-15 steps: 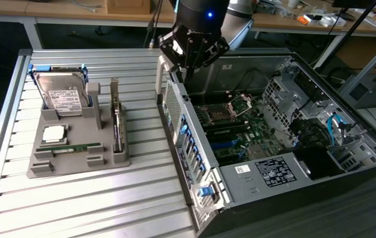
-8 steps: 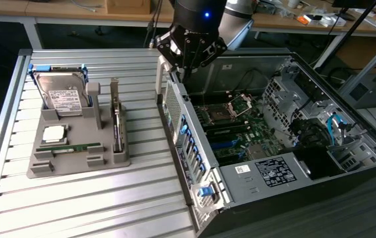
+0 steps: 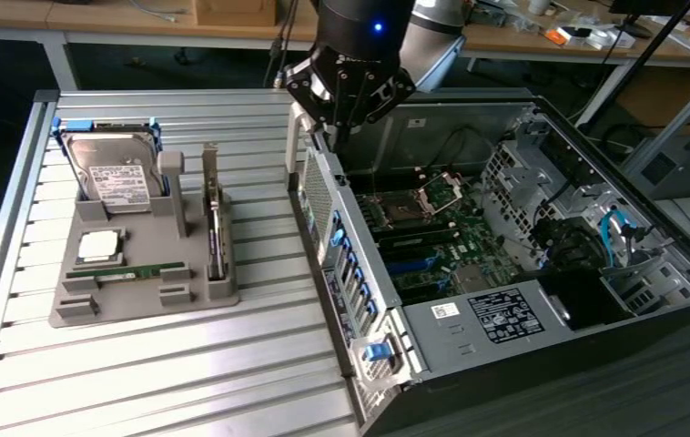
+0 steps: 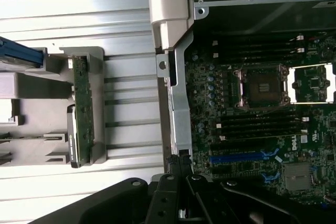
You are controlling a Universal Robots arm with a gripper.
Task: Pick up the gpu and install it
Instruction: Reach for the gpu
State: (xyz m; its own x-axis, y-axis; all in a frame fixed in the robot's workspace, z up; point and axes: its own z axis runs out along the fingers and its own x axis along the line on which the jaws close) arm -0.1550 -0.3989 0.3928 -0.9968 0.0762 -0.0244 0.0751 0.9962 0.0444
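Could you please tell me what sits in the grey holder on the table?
The grey holder carries a propped-up hard drive, a silver processor chip and a green RAM stick lying flat, and the gpu standing on edge. Its slots hide the drive's and gpu's lower edges.

— What is the bench [image 3: 138, 382] made of?
— Ribbed metal, pale grey, with a soft sheen. The holder [image 3: 115, 305] on it looks like matt grey plastic.
— And the gpu [image 3: 214, 228]?
— A dull, dark green circuit board with a silvery metal bracket. The hard drive [image 3: 115, 177] has a shiny metal lid and a white paper label.
— The claw [image 3: 331, 137]?
— Black, smooth, slightly glossy. The computer case [image 3: 320, 196] shows bare grey sheet metal, perforated along its edge.
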